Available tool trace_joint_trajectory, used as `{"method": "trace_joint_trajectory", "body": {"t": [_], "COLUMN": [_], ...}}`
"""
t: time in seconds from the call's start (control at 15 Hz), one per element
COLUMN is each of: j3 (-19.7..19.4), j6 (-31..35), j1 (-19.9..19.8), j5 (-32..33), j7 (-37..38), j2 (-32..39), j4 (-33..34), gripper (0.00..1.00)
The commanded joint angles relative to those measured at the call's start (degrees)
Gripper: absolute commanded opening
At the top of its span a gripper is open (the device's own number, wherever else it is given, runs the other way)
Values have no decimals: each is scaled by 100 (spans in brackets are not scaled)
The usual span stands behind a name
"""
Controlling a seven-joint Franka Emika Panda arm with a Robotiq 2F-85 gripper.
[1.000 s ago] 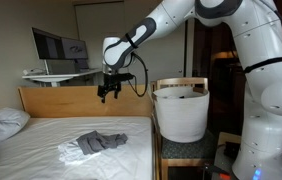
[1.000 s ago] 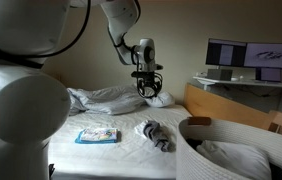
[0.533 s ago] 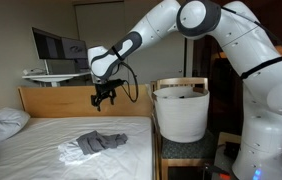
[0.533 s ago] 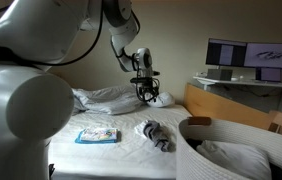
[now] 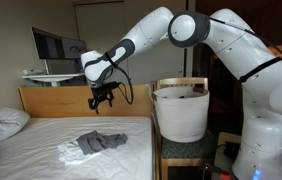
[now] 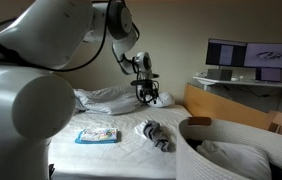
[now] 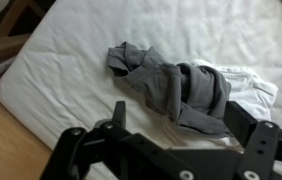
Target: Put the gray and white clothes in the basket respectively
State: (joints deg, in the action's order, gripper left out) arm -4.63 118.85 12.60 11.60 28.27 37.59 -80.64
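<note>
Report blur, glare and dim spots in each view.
Wrist view: soft, gray garment readable, white sheet slightly washed out. In an exterior view the robot's near body looms blurred; in both exterior views light is soft, without glare.

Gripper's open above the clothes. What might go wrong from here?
1. The gray cloth lies partly on top of the white cloth, so a deep pinch by the gripper may lift both together.
2. The basket is tall and stands beside the bed, so a dangling cloth may catch on its rim.
</note>
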Motion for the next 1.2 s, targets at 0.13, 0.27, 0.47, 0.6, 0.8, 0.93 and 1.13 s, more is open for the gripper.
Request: {"method": "trace_joint_trajectory", "body": {"t": [0.13, 0.27, 0.47, 0.6, 0.8, 0.93, 1.13], "j3": [-46, -64, -142, -182, -181, -135, -180], "j6": [-297, -354, -415, -368, -476, -723, -1036], "j1": [79, 115, 208, 257, 270, 220, 191], "j5": [-3, -10, 10, 33, 43, 10, 70], "j7": [205, 285, 594, 712, 440, 98, -384], "j2": [461, 712, 1150, 1461, 2010, 2355, 2835], "j4": [641, 937, 1471, 1838, 2532, 3026, 3755], "gripper": [100, 100, 100, 100, 100, 100, 100]}}
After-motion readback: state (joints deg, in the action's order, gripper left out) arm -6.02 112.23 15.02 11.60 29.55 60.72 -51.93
